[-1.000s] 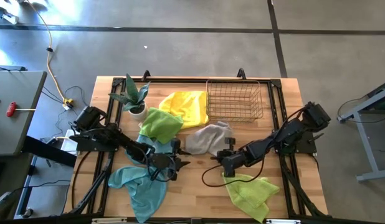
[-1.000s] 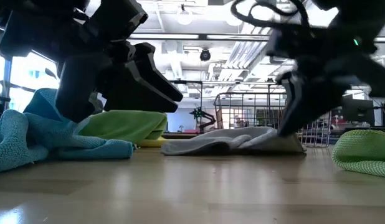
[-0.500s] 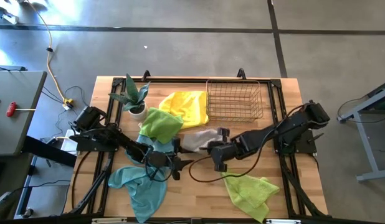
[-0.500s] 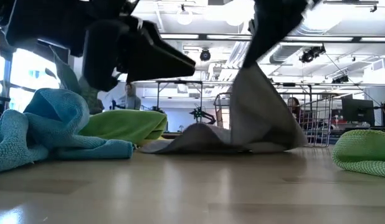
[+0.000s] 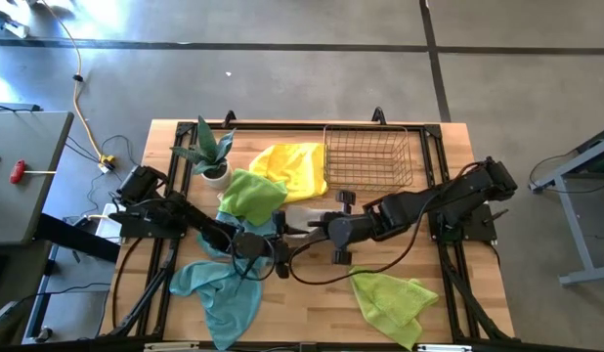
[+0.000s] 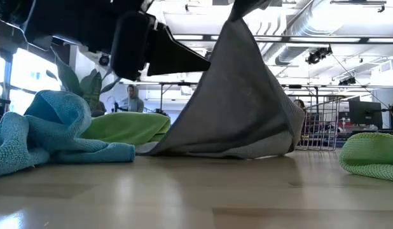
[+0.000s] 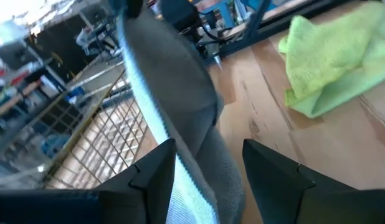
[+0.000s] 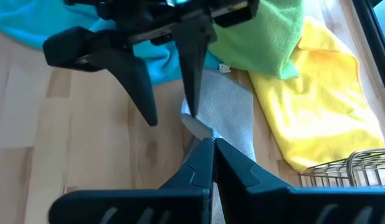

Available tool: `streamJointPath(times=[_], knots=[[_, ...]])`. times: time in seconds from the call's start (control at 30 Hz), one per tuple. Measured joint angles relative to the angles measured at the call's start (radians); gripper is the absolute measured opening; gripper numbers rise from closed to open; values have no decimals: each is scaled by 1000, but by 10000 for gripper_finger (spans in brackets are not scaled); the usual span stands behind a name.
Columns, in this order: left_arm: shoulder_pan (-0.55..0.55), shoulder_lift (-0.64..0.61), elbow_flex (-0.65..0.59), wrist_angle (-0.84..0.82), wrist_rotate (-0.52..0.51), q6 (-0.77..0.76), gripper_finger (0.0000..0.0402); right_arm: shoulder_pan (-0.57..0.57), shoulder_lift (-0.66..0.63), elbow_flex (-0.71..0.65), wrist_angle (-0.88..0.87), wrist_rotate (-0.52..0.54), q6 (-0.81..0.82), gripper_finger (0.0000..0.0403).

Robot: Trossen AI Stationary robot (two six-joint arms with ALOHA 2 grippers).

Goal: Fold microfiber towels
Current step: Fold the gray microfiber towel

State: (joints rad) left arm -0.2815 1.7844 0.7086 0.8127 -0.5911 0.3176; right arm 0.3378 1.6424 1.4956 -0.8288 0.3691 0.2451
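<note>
Between spread left gripper (image 8: pixel 167 99) fingers, grey towel (image 8: pixel 227 118), right-gripper-pinched (image 8: pixel 212 149).

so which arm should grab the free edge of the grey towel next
Left. The right gripper is already shut on the grey towel, holding one corner up. The left gripper is open right beside the hanging cloth, with its fingers either side of it.
</note>
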Motion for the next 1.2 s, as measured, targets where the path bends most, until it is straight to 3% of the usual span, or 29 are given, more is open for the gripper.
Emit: streamJointPath(times=[0.33,0.67,0.8,1.2], knots=[[47,0,0,-26,3,-158,177,0,0,9,-2,2,0,0],[52,0,0,-289,3,-330,177,1,-26,9,-21,11,5,0],[52,0,0,-352,1,-349,177,2,-60,9,-22,41,19,0],[70,0,0,-481,-133,-337,170,10,-121,9,-100,48,65,0]])
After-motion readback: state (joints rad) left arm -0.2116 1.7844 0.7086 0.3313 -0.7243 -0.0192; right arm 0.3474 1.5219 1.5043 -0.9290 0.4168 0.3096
